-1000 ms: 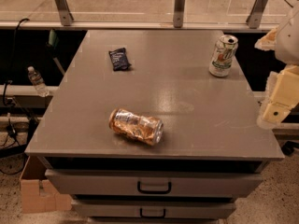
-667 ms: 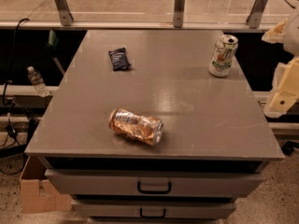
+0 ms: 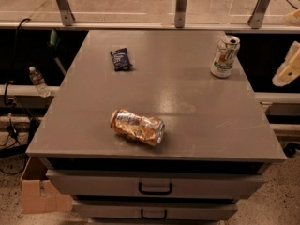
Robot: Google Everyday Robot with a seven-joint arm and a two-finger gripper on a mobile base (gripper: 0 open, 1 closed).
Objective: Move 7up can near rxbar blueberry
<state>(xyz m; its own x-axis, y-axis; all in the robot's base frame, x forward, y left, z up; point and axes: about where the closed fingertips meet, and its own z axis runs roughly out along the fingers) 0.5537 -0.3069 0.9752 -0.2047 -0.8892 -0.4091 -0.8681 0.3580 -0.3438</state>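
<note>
Compared with the earlier frame, the pale end effector (image 3: pixel 287 68) has drawn back to the right edge of view, off the surface (image 3: pixel 197 125) and right of the 7up can (image 3: pixel 225 56); whether it is apart or together I cannot tell. Nothing on the surface has moved. It carries one 7up can, upright at the far right corner, one rxbar blueberry (image 3: pixel 121 59) lying flat at the far left, well apart from it, and one crushed orange can (image 3: pixel 138 126) on its side near the front.
</note>
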